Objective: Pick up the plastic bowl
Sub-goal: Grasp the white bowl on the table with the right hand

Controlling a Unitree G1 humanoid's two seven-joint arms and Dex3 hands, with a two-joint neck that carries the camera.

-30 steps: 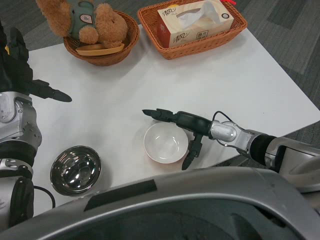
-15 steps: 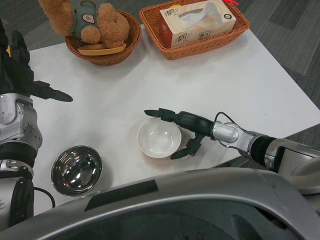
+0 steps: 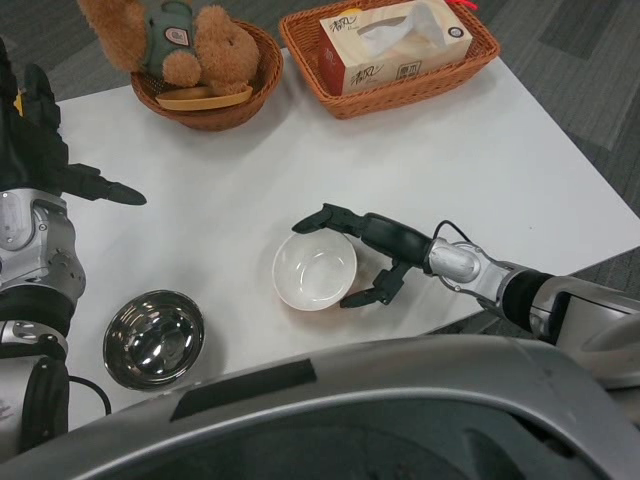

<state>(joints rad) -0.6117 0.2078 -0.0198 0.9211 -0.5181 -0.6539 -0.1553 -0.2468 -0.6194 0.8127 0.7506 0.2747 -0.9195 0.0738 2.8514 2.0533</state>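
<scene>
Your right robot hand (image 3: 365, 255) sits at the four o'clock part of the white surface (image 3: 480, 170), its black fingers curved around the right side of the small round white plastic bowl (image 3: 314, 271). One set of fingers (image 3: 322, 217) reaches over the bowl's far rim and another curls at its near rim, both touching or just beside it; you cannot tell from this view whether the grip has closed. The bowl stands upright on the surface, a little toward six o'clock from the middle.

Your left robot hand (image 3: 40, 150) waits at nine o'clock, fingers spread, holding nothing. A shiny round steel bowl (image 3: 153, 339) lies at seven o'clock. At eleven o'clock a round wicker basket (image 3: 255, 85) holds a brown teddy bear (image 3: 195, 45); at one o'clock an oblong wicker basket (image 3: 400, 95) holds a tissue box (image 3: 390, 42).
</scene>
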